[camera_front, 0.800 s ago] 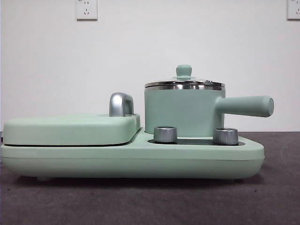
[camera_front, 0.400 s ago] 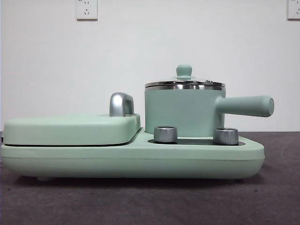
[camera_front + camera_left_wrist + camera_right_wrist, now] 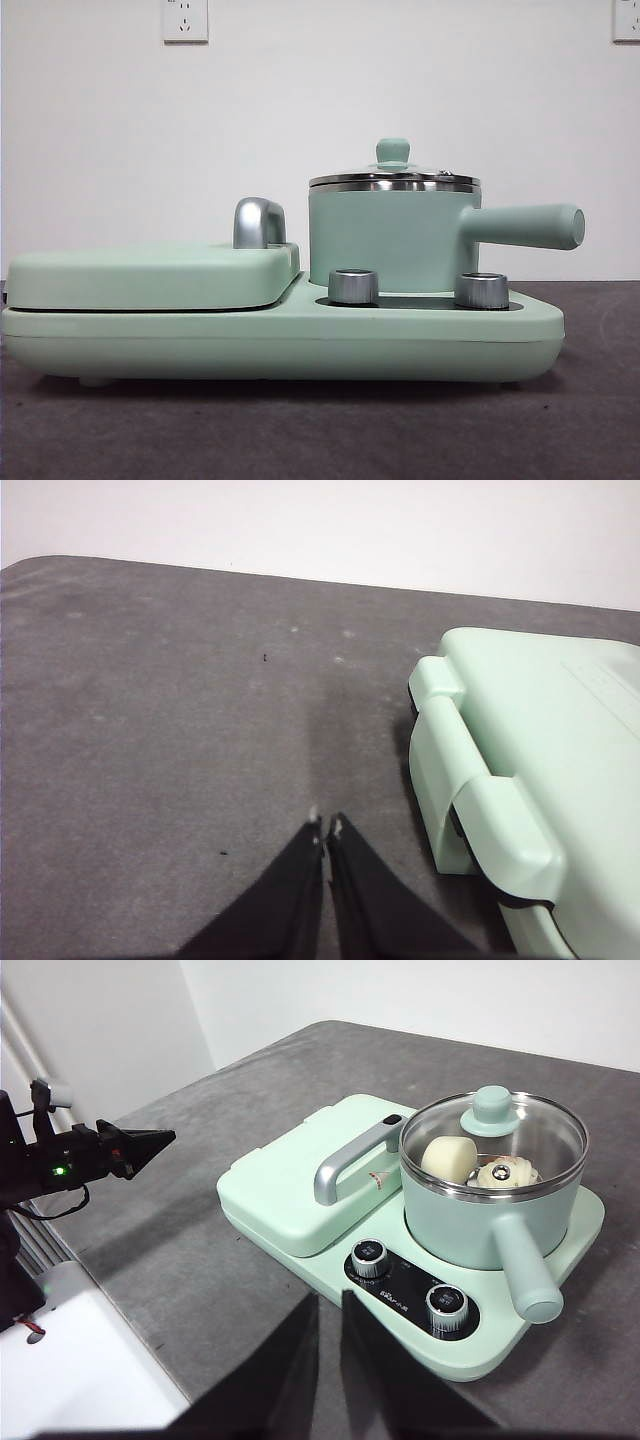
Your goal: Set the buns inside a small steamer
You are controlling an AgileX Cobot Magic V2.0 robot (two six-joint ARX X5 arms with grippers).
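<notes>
Mint green steamer (image 3: 390, 240), cream-white buns (image 3: 449, 1158)

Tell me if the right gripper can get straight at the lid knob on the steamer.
Probably yes. The right gripper sits back from the steamer, and nothing stands between it and the lid knob. The left gripper waits far off on the griddle's side.
</notes>
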